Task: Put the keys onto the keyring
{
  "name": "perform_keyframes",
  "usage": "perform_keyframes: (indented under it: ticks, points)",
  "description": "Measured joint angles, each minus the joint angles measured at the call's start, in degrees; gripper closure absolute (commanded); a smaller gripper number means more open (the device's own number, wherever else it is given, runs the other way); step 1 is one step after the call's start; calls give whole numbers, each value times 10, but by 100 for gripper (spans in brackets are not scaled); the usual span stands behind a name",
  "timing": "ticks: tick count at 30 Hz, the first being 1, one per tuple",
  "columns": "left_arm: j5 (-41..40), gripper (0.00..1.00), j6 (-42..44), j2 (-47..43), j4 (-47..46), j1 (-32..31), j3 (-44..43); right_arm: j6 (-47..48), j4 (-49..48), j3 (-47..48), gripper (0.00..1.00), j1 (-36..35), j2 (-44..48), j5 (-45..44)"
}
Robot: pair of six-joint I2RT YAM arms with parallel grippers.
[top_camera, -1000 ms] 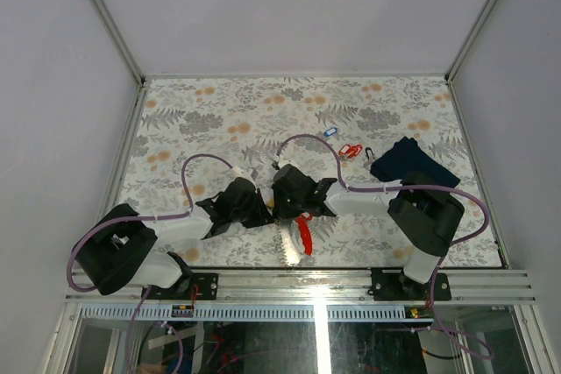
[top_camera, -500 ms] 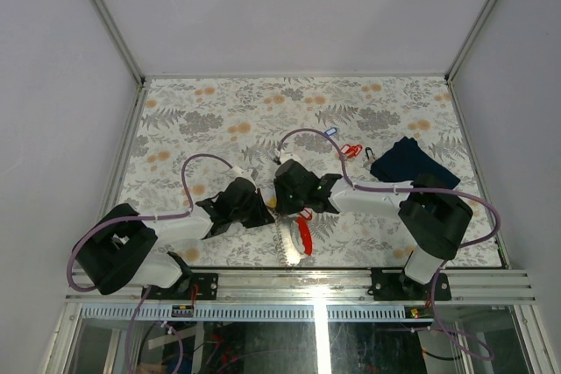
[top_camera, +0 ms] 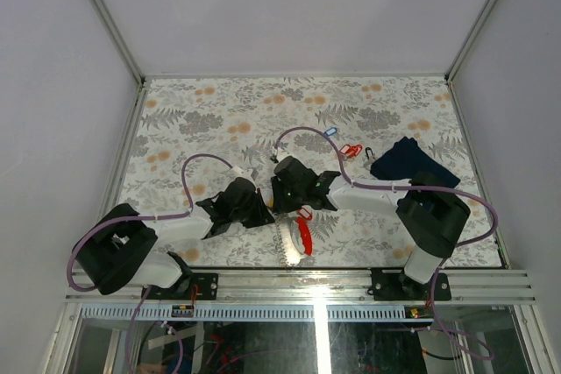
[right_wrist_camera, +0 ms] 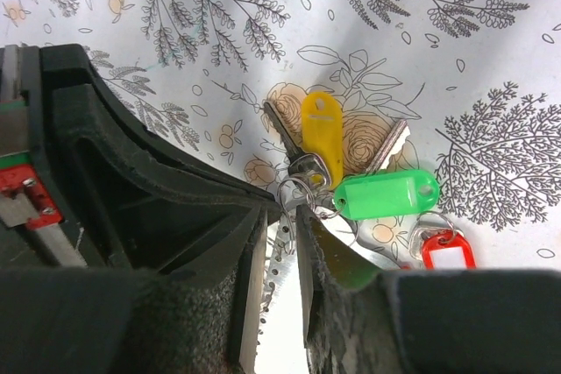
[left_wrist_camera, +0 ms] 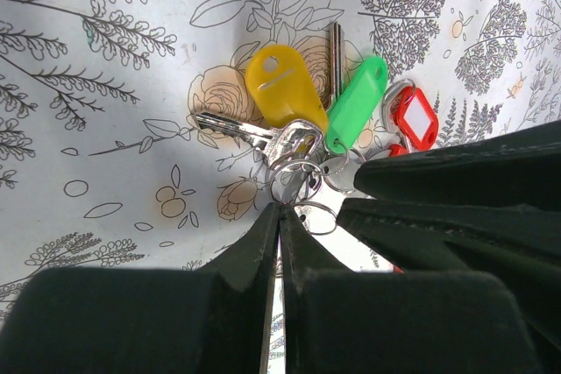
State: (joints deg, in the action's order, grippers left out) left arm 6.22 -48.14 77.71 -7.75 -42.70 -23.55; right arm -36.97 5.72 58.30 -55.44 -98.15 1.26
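Note:
A bunch of keys lies on the floral tabletop: a yellow tag (left_wrist_camera: 285, 89), a green tag (left_wrist_camera: 358, 102), a red tag (left_wrist_camera: 414, 118) and silvery keys (left_wrist_camera: 230, 128) joined at a thin wire keyring (left_wrist_camera: 294, 179). My left gripper (left_wrist_camera: 280, 208) is shut, its tips pinching the keyring's edge. My right gripper (right_wrist_camera: 282, 210) faces it from the other side with its jaws a little apart. A loop of the keyring (right_wrist_camera: 294, 192) stands in that gap. From above, both grippers (top_camera: 261, 207) (top_camera: 279, 202) meet over the bunch and hide most of it.
A small saw-like tool with a red handle reaches from the bunch toward the near edge. Farther back lie a blue-tagged key (top_camera: 330, 131), a red-tagged key (top_camera: 351, 150), a small dark ring (top_camera: 370, 154) and a navy folded cloth (top_camera: 412, 164).
My right gripper's jaws have parted a little and the gripper has shifted slightly left and away from the near edge. The left gripper has stayed shut in place.

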Motion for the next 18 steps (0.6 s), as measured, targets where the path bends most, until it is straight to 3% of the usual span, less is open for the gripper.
perform_keyframes:
  ticks: [18]
  points:
    - [0, 100, 0, 0, 0, 0, 0, 1, 30, 17, 74, 0, -35, 6]
